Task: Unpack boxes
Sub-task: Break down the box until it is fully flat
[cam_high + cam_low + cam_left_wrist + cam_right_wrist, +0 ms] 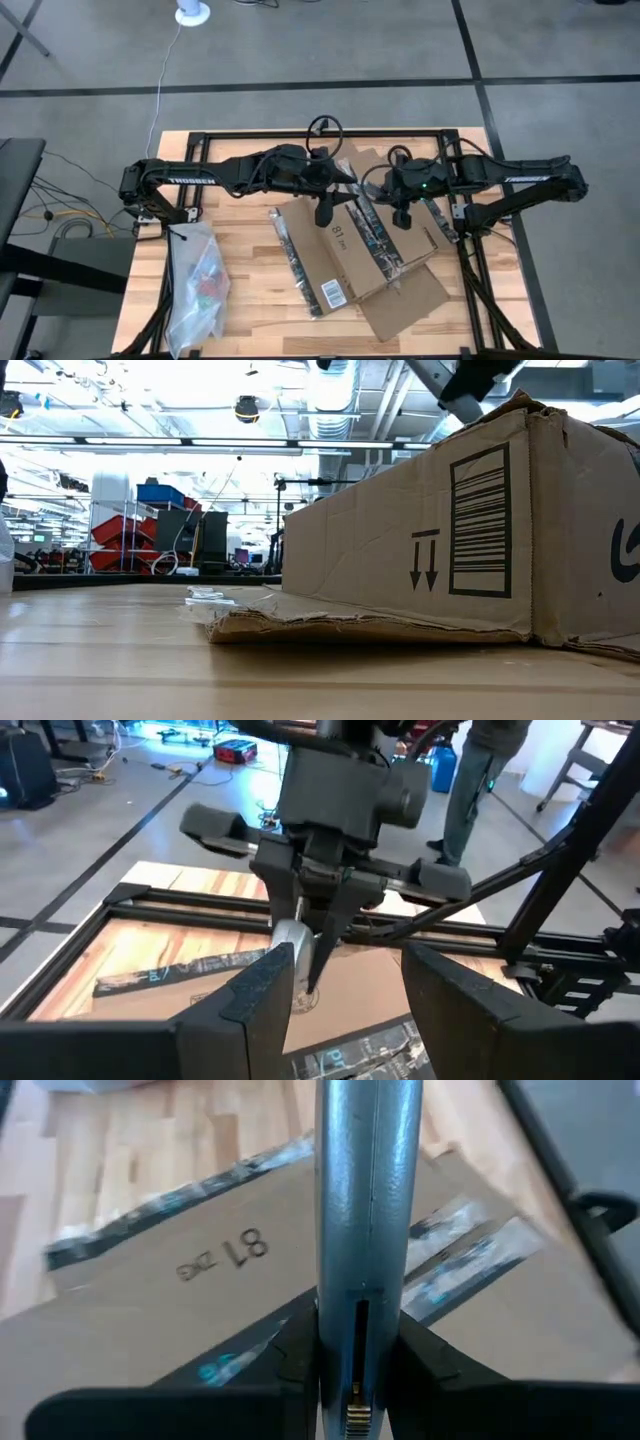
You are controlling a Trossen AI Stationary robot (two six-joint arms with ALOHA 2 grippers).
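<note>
The brown cardboard box (350,250) lies flat near the middle of the table (250,300), its "81" face up and its loose flaps spread towards the near edge. A clear zip bag (197,280) sits well apart on the left. We see the right gripper (360,1340) clamped on a grey-blue cutter (368,1230) that points down at the taped seam (375,235). The left gripper (345,970) hovers just beside it over the box top, its fingers spread wide and holding nothing. The main risk, as we judge it, is the blade: if it goes in too deep or at a steep angle, it could cut the contents (which we cannot see) instead of only the tape. The box is also not pinned down, so a dragging cut could slide or turn it across the wood and pull the line off the seam. The two wrists are close together, so a sweep along the tape could carry the cutter into the open left fingers (270,982). A loosened tape strip (295,265) beside the box could snag as well.
</note>
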